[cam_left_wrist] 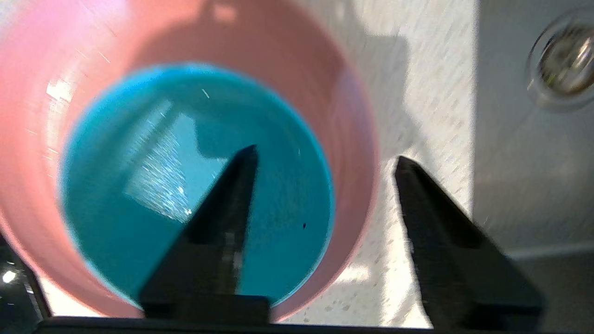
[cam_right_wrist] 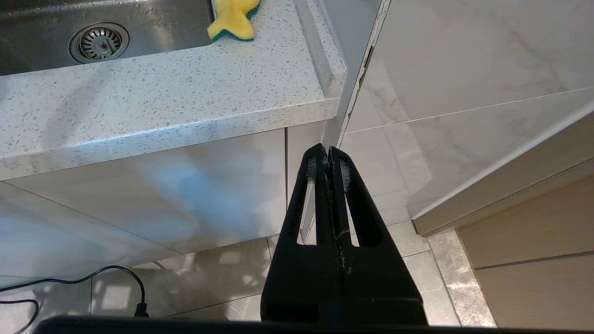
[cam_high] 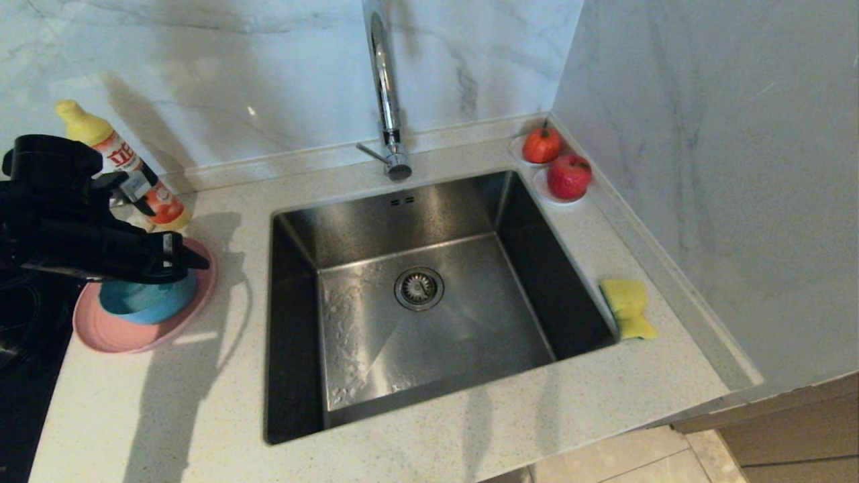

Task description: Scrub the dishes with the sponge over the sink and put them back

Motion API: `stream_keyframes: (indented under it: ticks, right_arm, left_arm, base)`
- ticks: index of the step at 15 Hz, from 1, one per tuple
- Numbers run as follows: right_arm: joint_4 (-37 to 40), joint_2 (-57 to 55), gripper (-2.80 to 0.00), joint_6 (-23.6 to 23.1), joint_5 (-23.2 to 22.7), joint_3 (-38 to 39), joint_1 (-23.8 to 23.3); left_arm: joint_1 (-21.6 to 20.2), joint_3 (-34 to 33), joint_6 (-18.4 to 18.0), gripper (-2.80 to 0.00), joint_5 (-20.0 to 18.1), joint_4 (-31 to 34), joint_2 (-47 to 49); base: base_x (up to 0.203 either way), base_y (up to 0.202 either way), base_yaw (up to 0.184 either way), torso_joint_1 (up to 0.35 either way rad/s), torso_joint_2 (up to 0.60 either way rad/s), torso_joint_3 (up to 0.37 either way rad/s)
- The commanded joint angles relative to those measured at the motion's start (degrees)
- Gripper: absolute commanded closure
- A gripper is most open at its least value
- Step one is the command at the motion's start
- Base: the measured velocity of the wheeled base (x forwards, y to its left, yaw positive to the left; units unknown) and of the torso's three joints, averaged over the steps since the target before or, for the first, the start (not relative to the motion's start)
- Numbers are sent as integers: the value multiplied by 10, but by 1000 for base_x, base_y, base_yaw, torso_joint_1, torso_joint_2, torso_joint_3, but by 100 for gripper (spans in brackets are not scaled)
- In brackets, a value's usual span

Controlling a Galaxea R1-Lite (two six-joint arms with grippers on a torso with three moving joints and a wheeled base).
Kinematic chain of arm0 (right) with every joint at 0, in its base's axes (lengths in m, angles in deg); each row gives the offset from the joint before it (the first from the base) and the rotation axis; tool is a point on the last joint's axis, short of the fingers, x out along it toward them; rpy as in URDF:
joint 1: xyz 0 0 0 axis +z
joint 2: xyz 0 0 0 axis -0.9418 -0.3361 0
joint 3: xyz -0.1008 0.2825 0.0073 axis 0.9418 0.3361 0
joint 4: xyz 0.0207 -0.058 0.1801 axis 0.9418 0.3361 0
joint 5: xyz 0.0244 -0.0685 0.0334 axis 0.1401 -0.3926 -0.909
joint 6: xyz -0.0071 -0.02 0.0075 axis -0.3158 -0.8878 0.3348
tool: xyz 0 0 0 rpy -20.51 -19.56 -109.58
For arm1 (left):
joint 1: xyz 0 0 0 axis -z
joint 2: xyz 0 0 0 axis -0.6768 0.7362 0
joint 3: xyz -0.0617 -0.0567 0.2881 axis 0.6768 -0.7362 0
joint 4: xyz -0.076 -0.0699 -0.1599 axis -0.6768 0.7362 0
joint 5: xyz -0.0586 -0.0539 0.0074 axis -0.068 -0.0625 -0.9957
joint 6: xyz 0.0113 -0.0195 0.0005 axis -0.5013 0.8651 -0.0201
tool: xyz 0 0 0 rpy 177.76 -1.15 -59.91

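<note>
Overhead, left gripper [cam_left_wrist: 325,157] spread wide, empty, above teal bowl [cam_left_wrist: 139,195]; right gripper [cam_right_wrist: 328,155] pinched closed, parked low.

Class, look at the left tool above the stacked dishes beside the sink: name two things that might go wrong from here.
1. The open left tool straddles the teal bowl rim; a grip there might drag the pink plate underneath.
2. The detergent bottle stands close behind the arm and may be knocked.
</note>
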Motion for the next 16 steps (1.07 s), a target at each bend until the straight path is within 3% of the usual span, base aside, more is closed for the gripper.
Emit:
stream_keyframes:
  ticks: [1,2,3,6,9,12,16]
  right_arm:
    - [0,-1,0,0,0,0,0]
    - [0,-1,0,0,0,0,0]
    - [0,-1,0,0,0,0,0]
    - [0,-1,0,0,0,0,0]
    - [0,-1,0,0,0,0,0]
    - [0,-1,0,0,0,0,0]
    - [0,-1,0,0,0,0,0]
  left_arm:
    - [-1,20,17,-280,2,-15,-34]
    - [-3,34,25,-280,4,-21,-50]
    - [-3,43,28,0,7,-22,-69]
    - [3,54,26,0,13,-23,-140]
    - [37,30,30,0,15,-24,-218]
    - [84,-34,30,0,36,-25,-328]
    - [98,-154,28,0,44,-24,-510]
  base:
    - [0,0,0,0,0,0]
    - [0,0,0,0,0,0]
    - [0,0,0,0,0,0]
    - [0,0,0,0,0,0]
    - [0,0,0,0,0,0]
    - [0,0,0,0,0,0]
    - [0,0,0,0,0,0]
